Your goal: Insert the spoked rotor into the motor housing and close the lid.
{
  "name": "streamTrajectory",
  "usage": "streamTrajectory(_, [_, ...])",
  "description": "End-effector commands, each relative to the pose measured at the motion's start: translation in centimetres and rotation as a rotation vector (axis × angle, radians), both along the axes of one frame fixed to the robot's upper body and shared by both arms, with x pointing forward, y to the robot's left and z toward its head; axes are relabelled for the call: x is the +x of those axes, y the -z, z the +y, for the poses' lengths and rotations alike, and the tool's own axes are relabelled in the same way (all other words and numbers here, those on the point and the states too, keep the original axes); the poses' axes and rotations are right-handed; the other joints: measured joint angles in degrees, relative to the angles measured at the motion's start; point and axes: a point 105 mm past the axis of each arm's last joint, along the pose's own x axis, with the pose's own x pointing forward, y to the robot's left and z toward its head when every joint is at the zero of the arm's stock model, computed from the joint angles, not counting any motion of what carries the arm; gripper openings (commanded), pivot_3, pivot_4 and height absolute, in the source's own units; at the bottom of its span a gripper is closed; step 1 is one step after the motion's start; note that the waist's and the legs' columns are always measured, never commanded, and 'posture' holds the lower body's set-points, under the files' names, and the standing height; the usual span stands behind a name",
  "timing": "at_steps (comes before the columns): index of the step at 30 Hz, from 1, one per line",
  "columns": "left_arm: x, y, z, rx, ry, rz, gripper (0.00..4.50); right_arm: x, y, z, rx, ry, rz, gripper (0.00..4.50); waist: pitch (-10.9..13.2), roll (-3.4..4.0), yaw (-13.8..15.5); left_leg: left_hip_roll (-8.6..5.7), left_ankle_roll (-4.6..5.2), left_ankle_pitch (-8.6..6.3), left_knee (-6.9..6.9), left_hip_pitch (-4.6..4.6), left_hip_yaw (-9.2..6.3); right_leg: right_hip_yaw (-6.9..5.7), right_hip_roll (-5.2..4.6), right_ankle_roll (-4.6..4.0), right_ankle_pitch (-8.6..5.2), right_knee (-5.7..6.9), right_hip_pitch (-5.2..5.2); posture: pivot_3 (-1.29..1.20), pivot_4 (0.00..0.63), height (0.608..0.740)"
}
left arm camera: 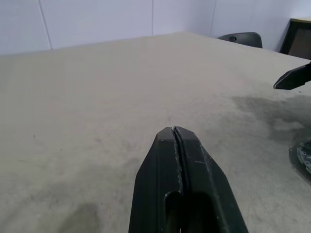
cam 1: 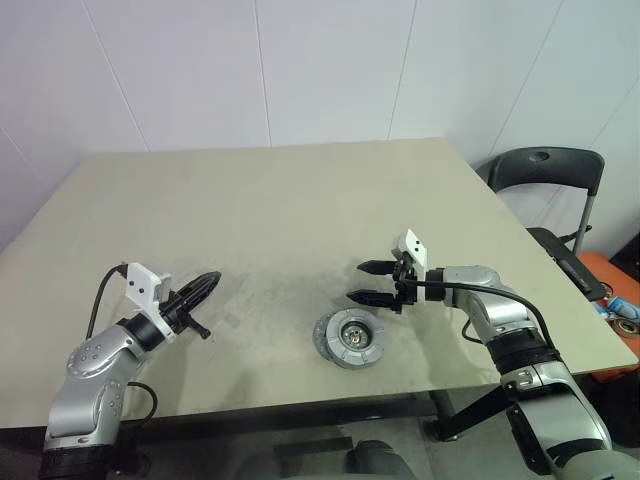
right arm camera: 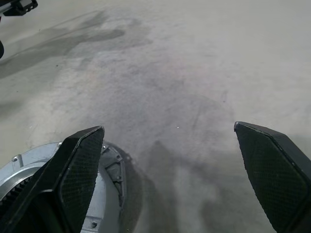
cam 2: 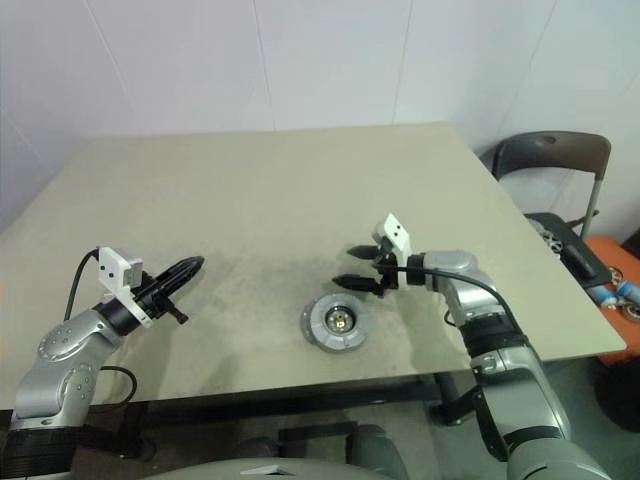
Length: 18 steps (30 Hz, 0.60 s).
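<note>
Near the front edge of the table (cam 1: pixel 280 200), a little right of centre, sits one round metal assembly: the motor housing (cam 1: pixel 352 339), silver-rimmed, with a notched grey edge showing round it and a brassy hub at the middle. From where I stand I cannot tell whether the spoked rotor is already seated inside, nor whether the grey lobed edge is the lid resting on it; no separate loose disc lies on the tabletop.

Right gripper (cam 1: pixel 372 283) hangs just above and behind the housing, tilted down toward it, fingers spread wide and holding nothing. The right wrist view has one finger (right arm camera: pixel 80 170) over the housing's rim, the other (right arm camera: pixel 272 170) over bare table.

Left gripper (cam 1: pixel 203 283) is well apart to the left, roughly level, fingers pressed together and empty.

Handling, as a judgement: solid metal, so rigid and fairly heavy for its size, not fragile, but the machined rim looks smooth and liable to slip between hard fingers. It lies low and flat, leaving little side wall to catch. Best hold would be across the outer rim at opposite points, the notches giving some bite; pressing on the centre hub seems unwise. It could skate on the table when pushed.
</note>
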Motion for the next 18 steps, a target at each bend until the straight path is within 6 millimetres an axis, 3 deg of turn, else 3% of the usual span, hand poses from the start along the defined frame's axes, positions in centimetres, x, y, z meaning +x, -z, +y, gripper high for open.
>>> streamTrajectory(1, [0.36,-1.29,0.01,-0.009,0.001,-0.047,0.05,0.60,-1.65,-0.22,0.018,0.002,-0.059,4.50,0.00,0.00,-0.02,0.00,0.00,0.00,0.00,0.00,0.00,0.00,0.00,0.00,0.00,0.00,0.00,0.00,0.000,0.740])
streamTrajectory(18, [0.44,-0.32,0.06,0.020,-0.005,-0.023,0.05,0.46,-1.29,-0.75,0.017,0.020,-0.065,4.50,-0.01,-0.01,-0.01,0.00,0.00,0.00,0.03,0.01,0.01,0.00,0.00,0.00,0.00,0.04,0.00,0.00,0.000,0.740])
